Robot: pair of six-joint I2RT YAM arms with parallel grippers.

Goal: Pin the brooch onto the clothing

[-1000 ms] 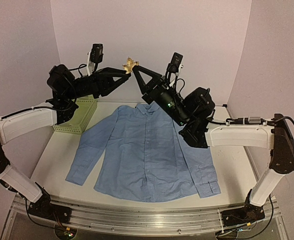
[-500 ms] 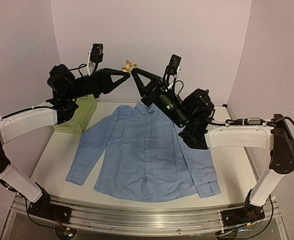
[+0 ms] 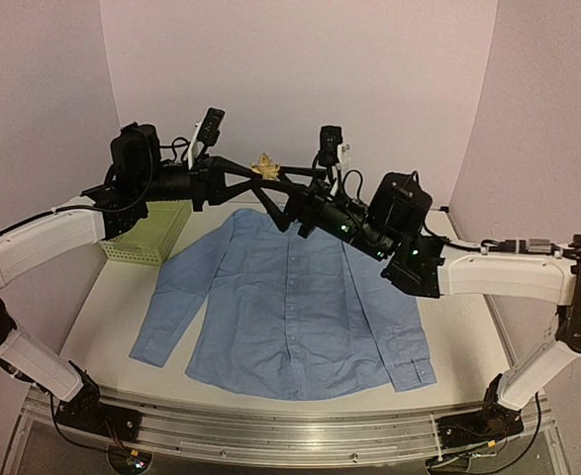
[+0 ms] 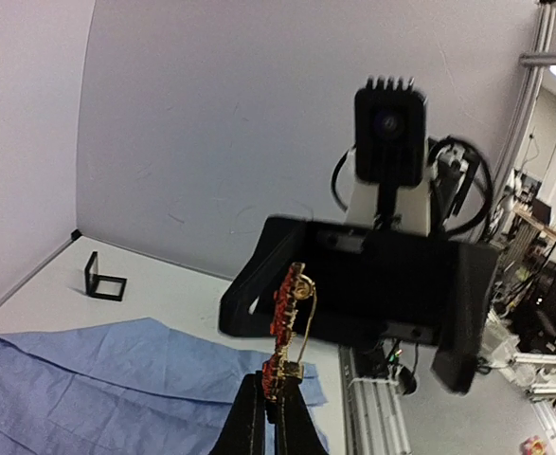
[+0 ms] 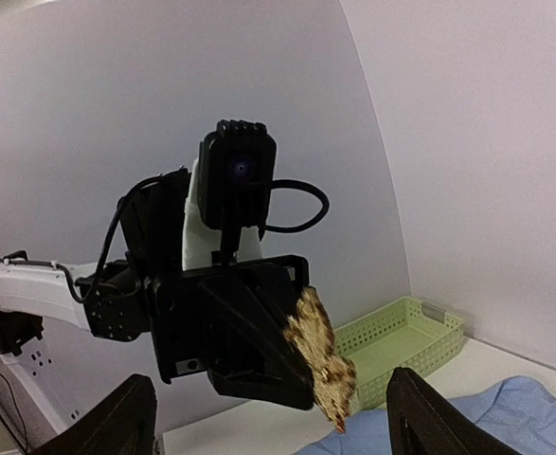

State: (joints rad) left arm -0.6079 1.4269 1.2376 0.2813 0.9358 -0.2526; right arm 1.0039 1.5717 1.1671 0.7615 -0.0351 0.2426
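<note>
While my left claw (image 3: 257, 174) is pressed tight on the brooch (image 3: 265, 165), I hold it high in the air, over the collar end of the shirt (image 3: 290, 307). My left wrist camera shows my two fingers squeezed together on the bottom tip of the brooch (image 4: 287, 327), so the little red and gold leaf stands straight up from them.

My right claw (image 3: 278, 198) faces my left one, very near it. It is spread wide and pinches nothing. My right wrist camera shows one finger low at each side, with the brooch (image 5: 320, 360) hanging in the middle of the view, held only by the left claw.

The brooch is up in the air and does not touch the cloth. The blue shirt lies flat on the white table (image 3: 102, 307), front side up, with its sleeves down along its sides. A pale green basket (image 3: 146, 242) sits at the far left of the table, just beside the shirt's shoulder. A small black box (image 4: 104, 277) stands on the table past the shirt.
</note>
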